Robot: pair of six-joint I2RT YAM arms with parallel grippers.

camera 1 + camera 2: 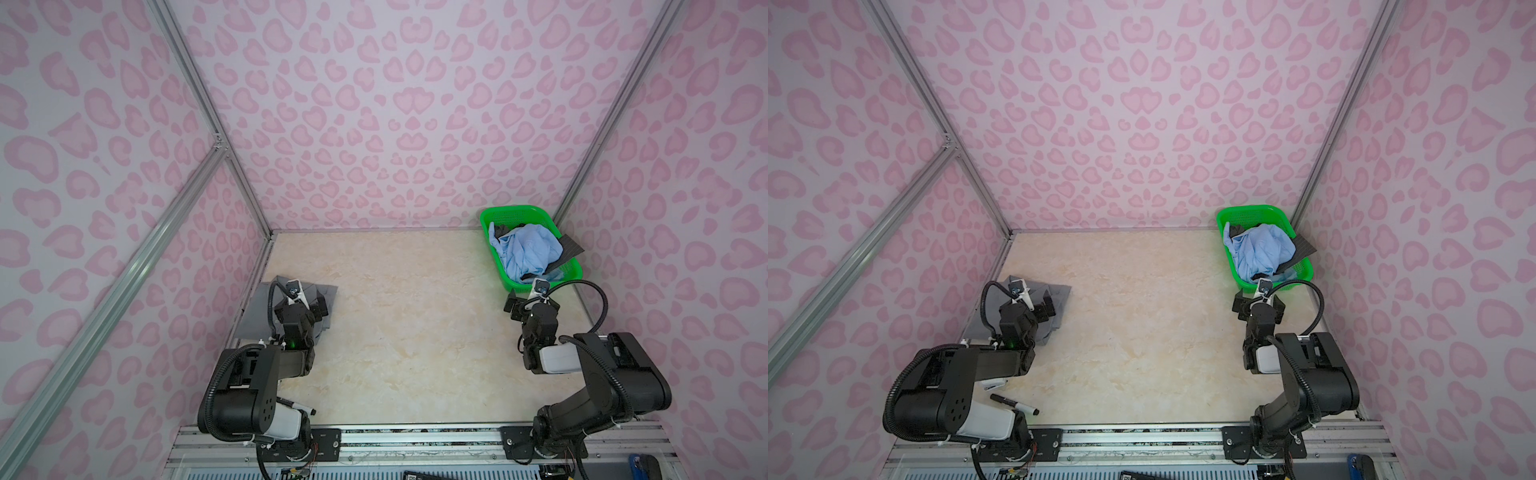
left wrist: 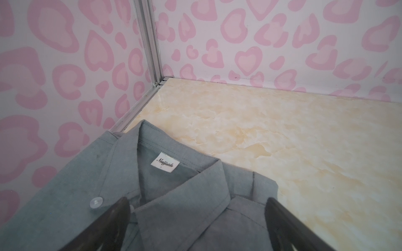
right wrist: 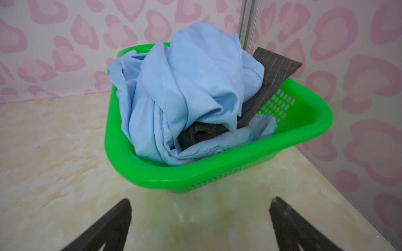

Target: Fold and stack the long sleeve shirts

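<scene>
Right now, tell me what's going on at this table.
A grey shirt lies folded at the left edge of the table, collar up. The left gripper hangs open over that collar, gripping nothing. The right gripper, also open and empty, faces the green basket in the far right corner, where a crumpled light blue shirt and a dark striped shirt lie unfolded. One shirt looks done; two are left.

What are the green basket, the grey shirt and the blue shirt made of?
The green basket looks like glossy moulded plastic, with rows of small holes. The grey shirt looks like thin, matt woven cloth: stitched seams, a sewn label. The blue shirt looks like smoother cloth with a faint sheen, crumpled in soft folds. Which fibre, I cannot tell.
</scene>
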